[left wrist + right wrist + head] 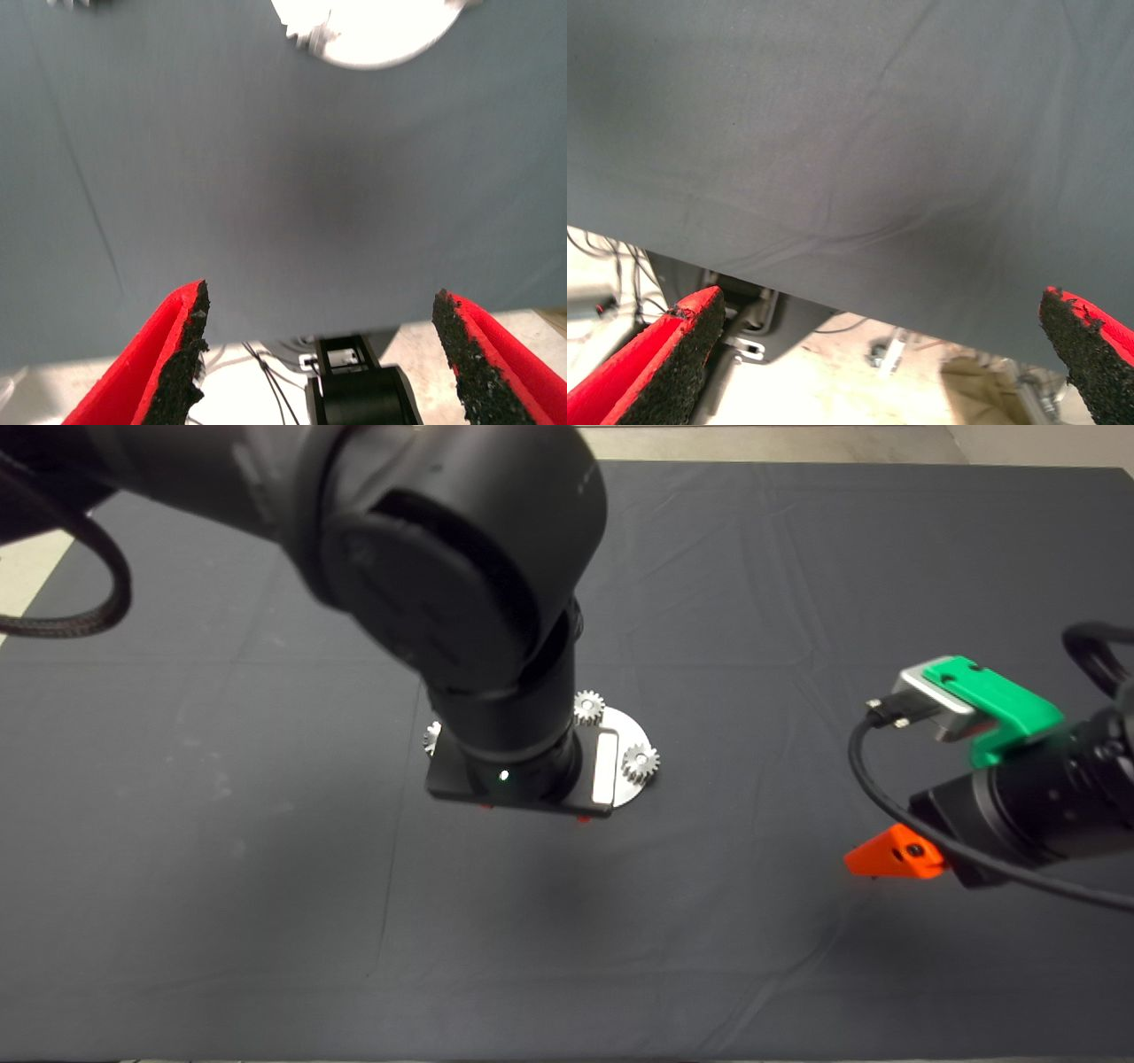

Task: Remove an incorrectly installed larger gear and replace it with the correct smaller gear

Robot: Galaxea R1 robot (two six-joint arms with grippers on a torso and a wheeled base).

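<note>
Smaller gear (640,763) sits on a round silver plate (634,731) mid-mat (266,868), beside another. I see my left claw (321,354) above it, wide open, empty. Right claw (881,363) waits open; its view shows floor.

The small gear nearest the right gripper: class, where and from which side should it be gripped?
Probably across its toothed rim, coming down from above: the small gear lies flat at the round plate's edge, so only the rim offers opposing sides.
</note>
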